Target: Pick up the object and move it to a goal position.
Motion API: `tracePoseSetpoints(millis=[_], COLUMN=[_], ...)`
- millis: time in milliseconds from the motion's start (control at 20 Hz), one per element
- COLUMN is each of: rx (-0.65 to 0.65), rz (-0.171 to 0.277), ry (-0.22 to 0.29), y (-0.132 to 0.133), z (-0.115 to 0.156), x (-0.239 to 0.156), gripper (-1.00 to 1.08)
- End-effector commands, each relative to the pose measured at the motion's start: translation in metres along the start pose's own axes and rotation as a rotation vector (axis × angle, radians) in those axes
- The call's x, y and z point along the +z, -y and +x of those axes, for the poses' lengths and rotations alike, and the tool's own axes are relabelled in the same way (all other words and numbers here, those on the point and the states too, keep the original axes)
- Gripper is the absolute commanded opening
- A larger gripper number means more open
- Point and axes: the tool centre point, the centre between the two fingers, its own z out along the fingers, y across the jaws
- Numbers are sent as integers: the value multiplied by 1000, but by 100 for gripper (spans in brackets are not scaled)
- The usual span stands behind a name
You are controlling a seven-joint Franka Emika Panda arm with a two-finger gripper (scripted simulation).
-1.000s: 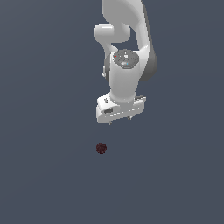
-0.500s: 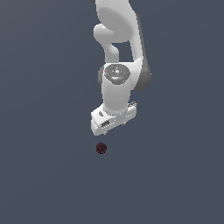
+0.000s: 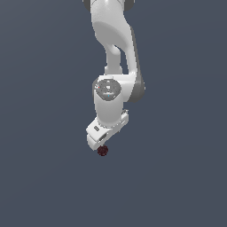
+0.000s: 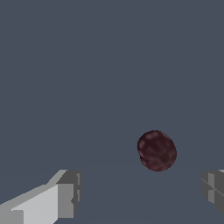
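Note:
The object is a tiny dark red speckled ball point(image 3: 103, 151) lying on the flat grey surface. My white gripper point(image 3: 103, 144) hangs right over it in the exterior view, its body nearly touching the ball from above. In the wrist view the ball point(image 4: 156, 150) lies just ahead of the gap between the two grey fingertips point(image 4: 70, 192), nearer the finger at the frame's edge point(image 4: 213, 187). The jaws stand wide apart and hold nothing. My gripper's midpoint in the wrist view point(image 4: 140, 192) lies just short of the ball.
A plain dark grey floor point(image 3: 177, 177) fills both views. The white arm point(image 3: 113, 53) rises above the gripper to the frame's top. No goal marker shows.
The arm has come down and moved toward the exterior view's left, so the gripper now sits right above the ball. The ball has not moved.

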Motion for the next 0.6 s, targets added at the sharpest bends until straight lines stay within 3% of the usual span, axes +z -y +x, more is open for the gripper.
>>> tracePoseSetpoints(millis=[0, 550], rx=[-59, -254], rz=[0, 2], ry=[-1, -5], y=[-9, -38], z=[-1, -8], x=[8, 36], gripper=[100, 100])
